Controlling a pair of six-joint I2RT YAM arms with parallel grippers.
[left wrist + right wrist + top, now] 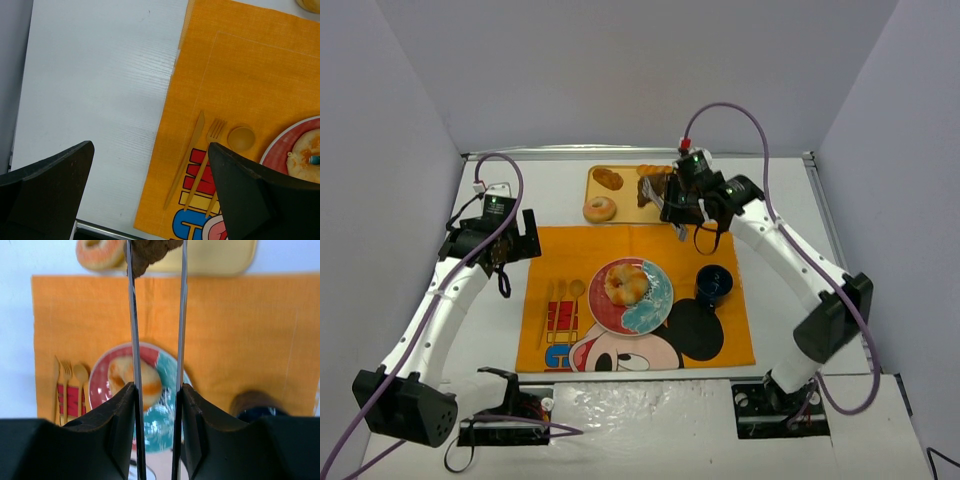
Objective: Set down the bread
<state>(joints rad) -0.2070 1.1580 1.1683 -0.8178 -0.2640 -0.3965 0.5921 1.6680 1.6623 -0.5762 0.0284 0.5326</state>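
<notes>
My right gripper (682,207) (157,387) is shut on a pair of metal tongs (131,315). The tong tips pinch a dark brown bread piece (150,251) (655,189), held above the front edge of the yellow tray (630,212). A red and teal plate (658,300) (170,425) on the orange placemat (720,340) holds a glazed round bread (626,284) (150,382). A glazed doughnut (599,209) (100,252) and a brown roll (608,178) lie on the tray. My left gripper (505,247) (150,150) is open and empty over the placemat's left edge.
A dark blue cup (713,284) (257,407) stands right of the plate. A yellow knife, fork (207,155) and spoon (241,137) lie on the placemat left of the plate. Grey walls enclose the table on three sides.
</notes>
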